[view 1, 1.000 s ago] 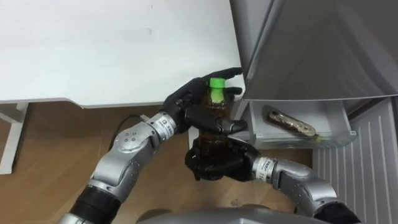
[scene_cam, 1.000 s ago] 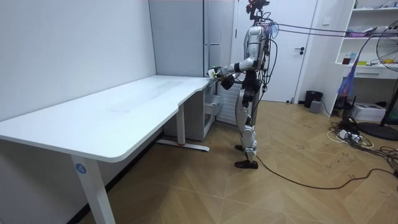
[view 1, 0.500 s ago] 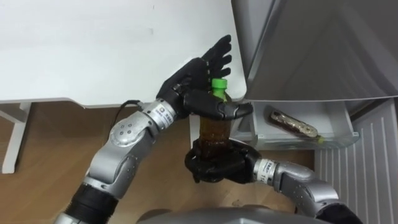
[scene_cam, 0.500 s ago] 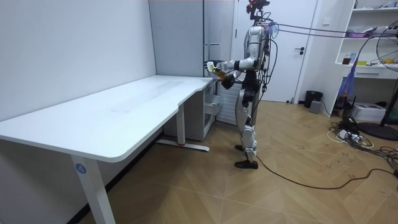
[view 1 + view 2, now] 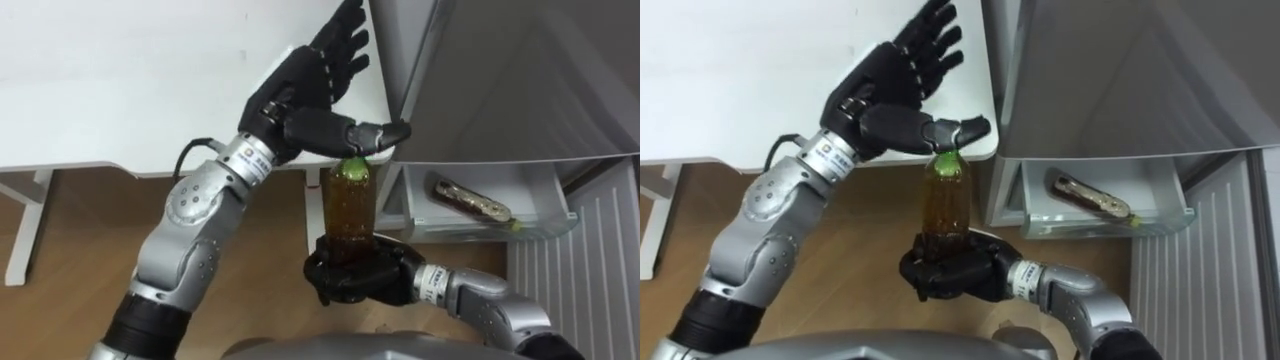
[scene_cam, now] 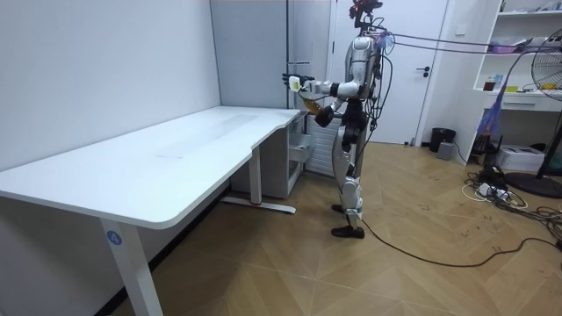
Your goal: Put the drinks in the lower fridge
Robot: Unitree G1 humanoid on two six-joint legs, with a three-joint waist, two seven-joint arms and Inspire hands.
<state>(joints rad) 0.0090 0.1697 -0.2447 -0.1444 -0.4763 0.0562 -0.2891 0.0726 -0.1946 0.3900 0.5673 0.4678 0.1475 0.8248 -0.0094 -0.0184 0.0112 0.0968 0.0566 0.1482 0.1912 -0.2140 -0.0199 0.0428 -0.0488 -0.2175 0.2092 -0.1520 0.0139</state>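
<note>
Fingers (image 5: 385, 255) of the right hand (image 5: 350, 285) clamped round the bottom of a bottle (image 5: 348, 205) of brown drink. Holds it tilted, cap end leaning forward, low and near the body, above the wooden floor (image 5: 80, 250).

Left hand (image 5: 300, 90) just above it, fingers (image 5: 335, 45) straight and apart, reaching far toward the worktop's right edge; thumb stretched out to the right across the green cap (image 5: 352, 165), whether touching it cannot be told.

Behind the left hand, the white worktop (image 5: 130, 80), filling the far left. To the right, the grey fridge (image 5: 520, 80), with its lower drawer (image 5: 545, 215) pulled out. Inside the drawer, a second bottle (image 5: 468, 199) lying on its side, cap toward the near right.

In the room view, stands upright at the far end of the worktop, facing the fridge, both arms raised in front.
</note>
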